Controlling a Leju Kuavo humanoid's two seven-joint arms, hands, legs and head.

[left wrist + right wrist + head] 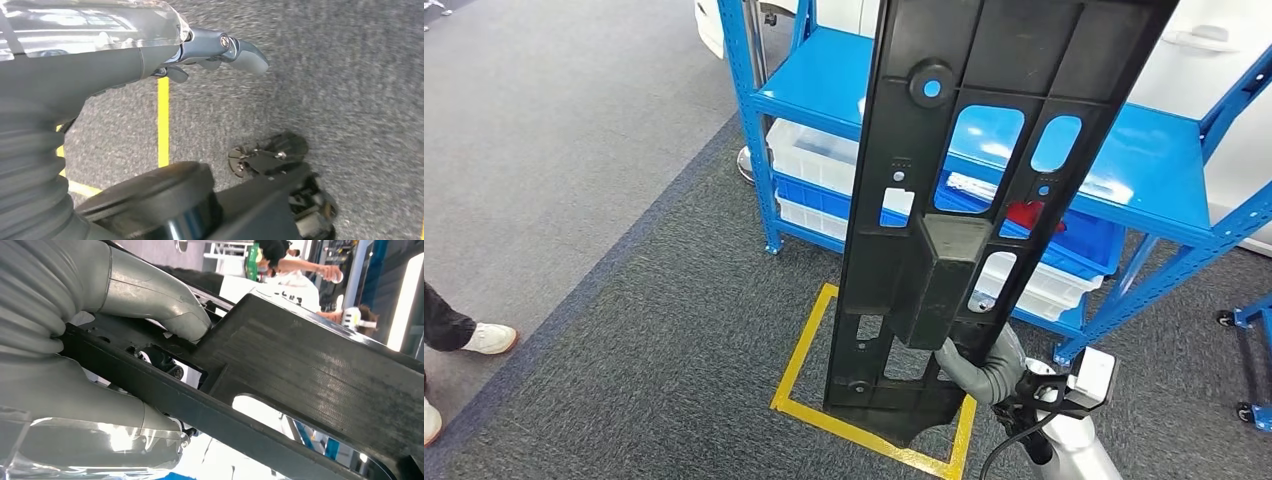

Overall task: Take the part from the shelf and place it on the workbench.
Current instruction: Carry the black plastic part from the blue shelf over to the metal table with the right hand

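Part [984,150], long, black and full of cut-outs, stood nearly upright in front of my head camera, leaning a little to the right at its top, and hid much of the blue shelf [824,80] behind it. My right hand [986,362] gripped it near the lower end, grey fingers wrapped round the edge just below the raised block in the panel's middle. From the right wrist I saw the same grip up close: the thumb [165,305] pressed on one face of the part and the other fingers lay along the opposite side, with the black rib clamped between them. The part's lower tip hung above the yellow tape square [809,345] marked on the grey carpet [654,330], clear of the shelf. White bins [809,150] and a blue bin [1089,245] sat on the shelf's lower level, partly hidden by the part. At the left edge I saw a person's white shoes [489,340].

My left hand [220,50] hung over the carpet beside a yellow tape line [163,120], holding nothing, its fingers loosely extended and slightly apart. In the right wrist view people stood in the background, past the part.
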